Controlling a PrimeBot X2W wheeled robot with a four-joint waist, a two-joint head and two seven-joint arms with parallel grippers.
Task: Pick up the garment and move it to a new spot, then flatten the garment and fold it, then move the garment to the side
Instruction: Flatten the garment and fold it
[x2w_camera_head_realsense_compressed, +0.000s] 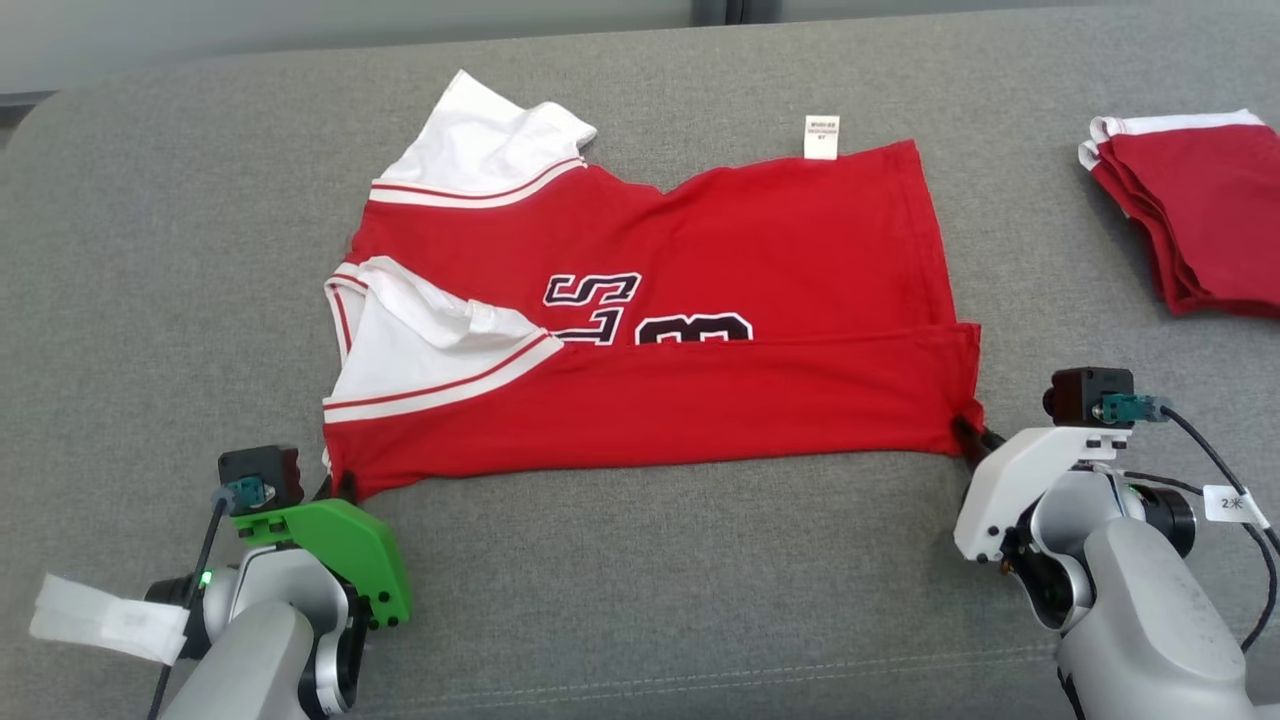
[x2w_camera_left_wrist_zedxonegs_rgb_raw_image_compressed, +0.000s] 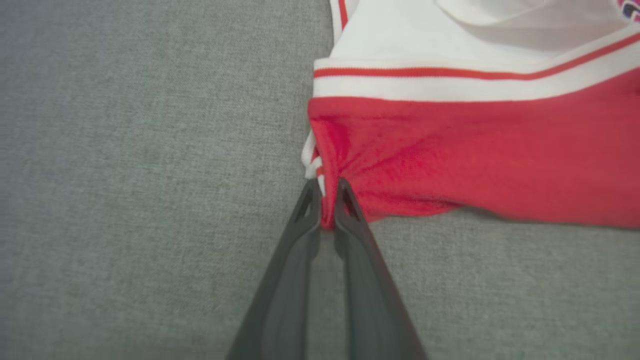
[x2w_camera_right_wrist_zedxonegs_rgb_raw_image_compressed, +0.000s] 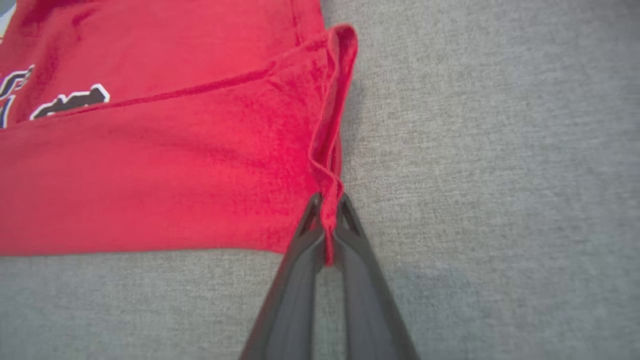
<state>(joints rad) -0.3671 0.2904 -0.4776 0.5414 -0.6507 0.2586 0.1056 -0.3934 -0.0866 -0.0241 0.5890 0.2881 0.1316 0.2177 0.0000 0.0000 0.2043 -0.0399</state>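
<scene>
Garment (x2w_camera_head_realsense_compressed: 700, 250), a red jersey with white sleeves and black-and-white lettering, lies spread across the middle of the grey padded surface (x2w_camera_head_realsense_compressed: 640, 600), collar end left, hem end right. Near long edge is folded up over the lower part of the lettering. Left gripper (x2w_camera_left_wrist_zedxonegs_rgb_raw_image_compressed: 327, 187) is at the near left corner, fingers pinched nearly together on a bunched bit of red cloth and white trim. Right gripper (x2w_camera_right_wrist_zedxonegs_rgb_raw_image_compressed: 327, 200) is at the near right corner, fingers likewise squeezed onto the red hem, cloth drawn into a raised ridge running away from the tips. Near sleeve (x2w_camera_head_realsense_compressed: 420, 340) lies crumpled on top of the red body; far sleeve (x2w_camera_head_realsense_compressed: 490, 135) sticks out at far left. White label (x2w_camera_head_realsense_compressed: 821, 137) pokes past the far edge. Stack of folded red garments (x2w_camera_head_realsense_compressed: 1200, 220) sits far right, well apart from the jersey.
</scene>
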